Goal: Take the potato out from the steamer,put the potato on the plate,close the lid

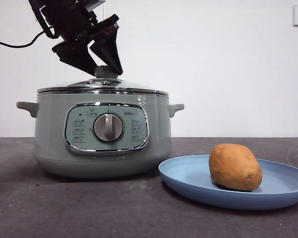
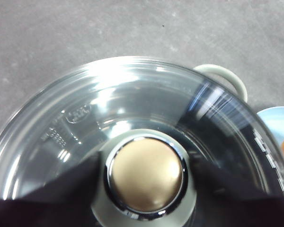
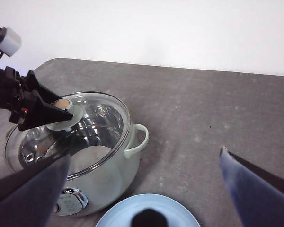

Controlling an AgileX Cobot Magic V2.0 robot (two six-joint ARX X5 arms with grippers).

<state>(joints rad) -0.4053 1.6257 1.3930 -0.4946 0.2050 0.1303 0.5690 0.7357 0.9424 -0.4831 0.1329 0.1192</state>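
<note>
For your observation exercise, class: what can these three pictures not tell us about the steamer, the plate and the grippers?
- Steamer's inside: front view, wall hides it; wrist views, lid glare.
- Potato: right wrist view, dark blur, bottom edge cuts it.
- Plate: right edge crops it, front view.
- Left gripper contact with knob: unclear.
- Panel labels: too small.

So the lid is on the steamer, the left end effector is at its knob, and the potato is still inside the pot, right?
Not quite. The potato is not inside the pot; the front view shows it lying on the plate beside the steamer. The rest holds: the lid sits on the steamer, and the left end effector is at the knob.
</note>
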